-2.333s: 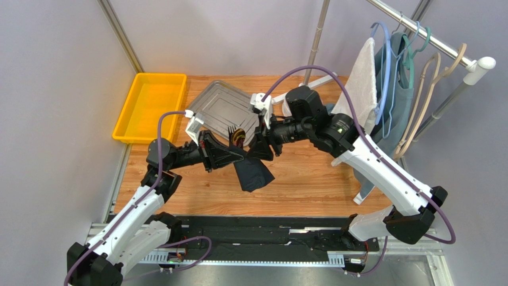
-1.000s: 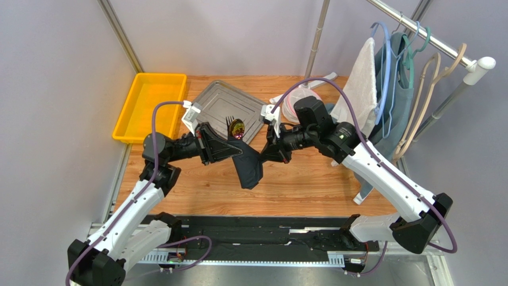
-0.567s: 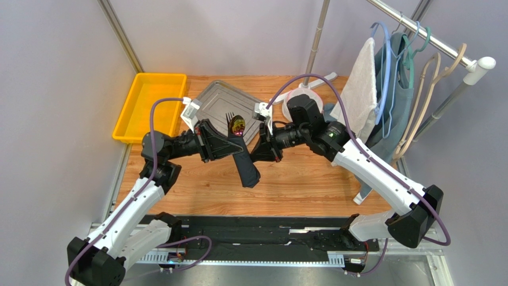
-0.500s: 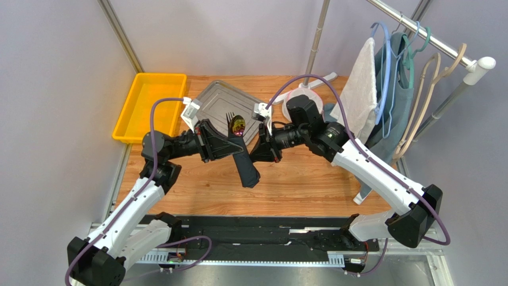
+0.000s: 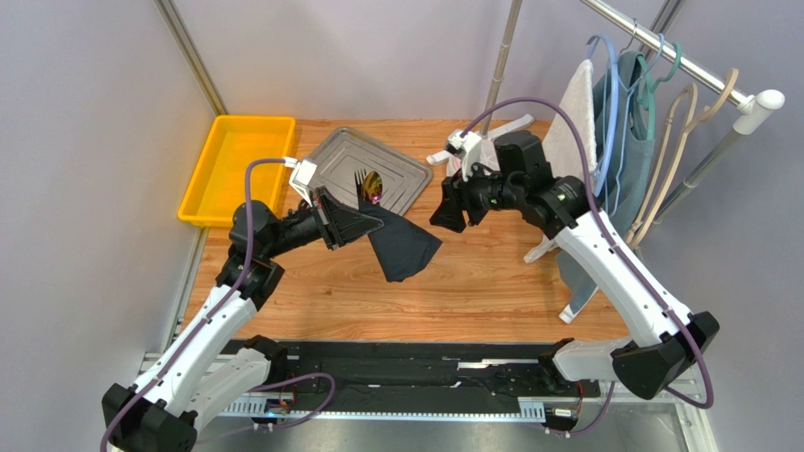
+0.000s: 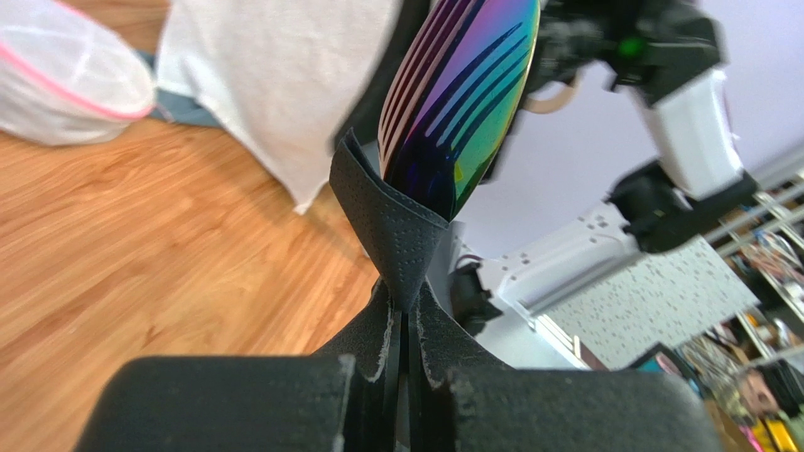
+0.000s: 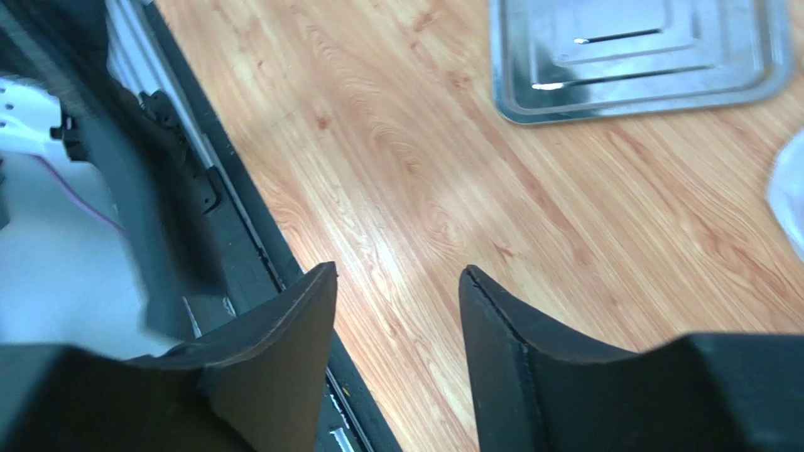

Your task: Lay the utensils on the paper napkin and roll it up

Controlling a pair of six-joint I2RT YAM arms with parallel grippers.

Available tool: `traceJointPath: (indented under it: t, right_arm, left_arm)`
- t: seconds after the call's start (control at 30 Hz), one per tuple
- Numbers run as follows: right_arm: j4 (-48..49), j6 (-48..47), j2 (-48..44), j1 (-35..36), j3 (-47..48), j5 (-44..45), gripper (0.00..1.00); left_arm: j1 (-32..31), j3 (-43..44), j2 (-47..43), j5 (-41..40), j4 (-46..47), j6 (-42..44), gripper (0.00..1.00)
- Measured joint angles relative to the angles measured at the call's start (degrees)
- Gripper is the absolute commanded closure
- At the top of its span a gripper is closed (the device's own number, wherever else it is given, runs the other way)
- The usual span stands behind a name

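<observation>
Right hand (image 5: 443, 215) let go of napkin (image 5: 404, 247), opened, pulled back right; napkin flared wider.

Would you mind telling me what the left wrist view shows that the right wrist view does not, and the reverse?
Only the left wrist view: the left gripper shut on the black napkin, a shiny spoon bowl rising out of its fold, and the white towel behind. Only the right wrist view: the right gripper open with nothing between its fingers, and the metal tray. Both: the wooden table.
</observation>
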Motion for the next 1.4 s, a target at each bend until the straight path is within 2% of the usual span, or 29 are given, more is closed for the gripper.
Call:
traceJointPath:
  t: [0.07,0.13,0.4,0.6,0.87,1.07,1.2,1.4]
  right_arm:
    - [-1.7,0.0,-2.1,-0.8,0.3,2.1,0.27]
    - [-2.4,0.3,-3.8,-0.6,0.8,2.3,0.24]
    - [-2.3,2.6,-5.6,2.2,2.5,0.0,0.23]
    - [0.8,5.5,-2.2,6.8,2.0,-2.4,0.21]
    - [5.8,8.4,2.3,7.8,-0.7,-4.3,0.2]
    - [8.1,10.1,4.7,8.0,-2.2,-6.4,0.25]
    - [10.0,11.6,5.1,8.1,-2.5,-9.9,0.38]
    - [13.5,13.8,5.2,8.5,-2.8,-15.3,0.48]
  left_arm:
    - [0.0,0.2,0.3,-2.4,-2.5,1.4,1.0]
    - [0.0,0.5,1.2,-4.5,-4.2,2.3,1.0]
    - [0.0,2.9,3.2,-8.9,-9.4,4.9,1.0]
    - [0.0,3.2,3.6,-8.6,-8.7,4.5,1.0]
    - [0.0,3.2,3.7,-6.6,-6.2,2.3,1.0]
    - [0.0,3.2,3.7,-5.1,-3.7,0.4,1.0]
    - [0.0,3.2,3.7,-4.5,-2.3,-0.7,1.0]
    - [0.0,3.2,3.7,-4.1,-0.3,-2.3,1.0]
